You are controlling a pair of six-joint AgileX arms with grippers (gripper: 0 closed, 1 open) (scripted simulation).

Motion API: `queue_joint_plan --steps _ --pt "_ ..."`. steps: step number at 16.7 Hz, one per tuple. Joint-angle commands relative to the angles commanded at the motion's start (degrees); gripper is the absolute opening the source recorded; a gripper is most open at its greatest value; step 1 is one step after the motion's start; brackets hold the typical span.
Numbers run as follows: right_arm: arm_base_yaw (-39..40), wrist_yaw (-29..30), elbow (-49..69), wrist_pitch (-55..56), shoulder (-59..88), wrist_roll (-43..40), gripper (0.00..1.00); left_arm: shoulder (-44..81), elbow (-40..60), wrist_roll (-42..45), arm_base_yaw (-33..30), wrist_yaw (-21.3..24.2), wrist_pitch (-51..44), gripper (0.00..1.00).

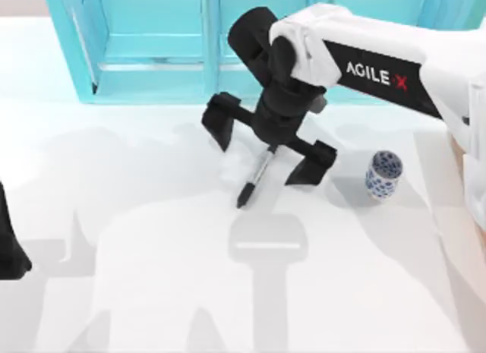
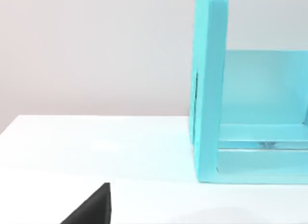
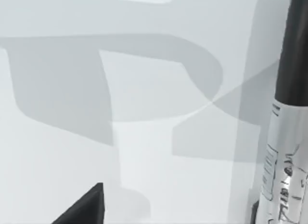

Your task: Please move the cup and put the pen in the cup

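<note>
The pen (image 1: 255,177), black with a pale label band, lies slanted on the white table near its middle. My right gripper (image 1: 266,152) hangs right over the pen's upper end, open, with one black finger on each side of it and apart from it. The right wrist view has the pen (image 3: 288,137) close by, with one fingertip (image 3: 84,209) off to the side. The cup (image 1: 383,173), white with a blue dotted pattern, stands upright on the table to the right of the gripper. My left arm (image 1: 9,247) is parked at the table's left edge, and one of its fingers (image 2: 94,207) sits wide to the side.
A teal shelf unit (image 1: 152,57) runs along the back of the table, just behind the right gripper. The same shelf (image 2: 211,113) stands ahead in the left wrist view. Bare white tabletop (image 1: 152,292) spreads across the front and left.
</note>
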Motion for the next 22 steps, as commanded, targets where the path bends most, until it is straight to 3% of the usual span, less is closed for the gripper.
queue_joint_plan --steps 5,18,22 --pt "0.1 0.0 -0.5 0.8 0.7 0.1 1.0 0.0 0.0 0.0 0.0 0.0 0.0 1.0" --pt "0.1 0.0 -0.5 0.8 0.7 0.1 0.02 0.0 0.0 0.0 0.0 0.0 0.0 1.0" --pt "0.1 0.0 -0.5 0.8 0.7 0.1 0.0 0.0 0.0 0.0 0.0 0.0 0.0 1.0"
